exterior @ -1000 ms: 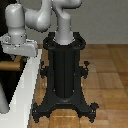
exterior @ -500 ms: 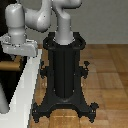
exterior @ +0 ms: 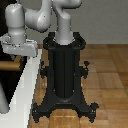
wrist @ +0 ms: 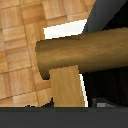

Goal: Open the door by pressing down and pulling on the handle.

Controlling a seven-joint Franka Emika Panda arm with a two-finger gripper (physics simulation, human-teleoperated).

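The door (exterior: pixel 27 84) stands at the exterior view's left, showing its pale grey edge; in the wrist view its black face (wrist: pixel 113 15) lies behind the handle. A tan wooden bar, the handle (wrist: pixel 80 50), fills the wrist view, with its short stem (wrist: pixel 67 87) branching off. In the exterior view only a tan stub of the handle (exterior: pixel 6 65) shows, just below the hand. My gripper (exterior: pixel 19 58) hangs right over the handle, close to the door's edge. Its fingers are too small and hidden to read in either view.
The arm's black pedestal (exterior: pixel 62 70) with spread feet stands in the middle on the wooden floor (exterior: pixel 110 70). A grey post (exterior: pixel 3 102) sits at the exterior view's lower left beside the door.
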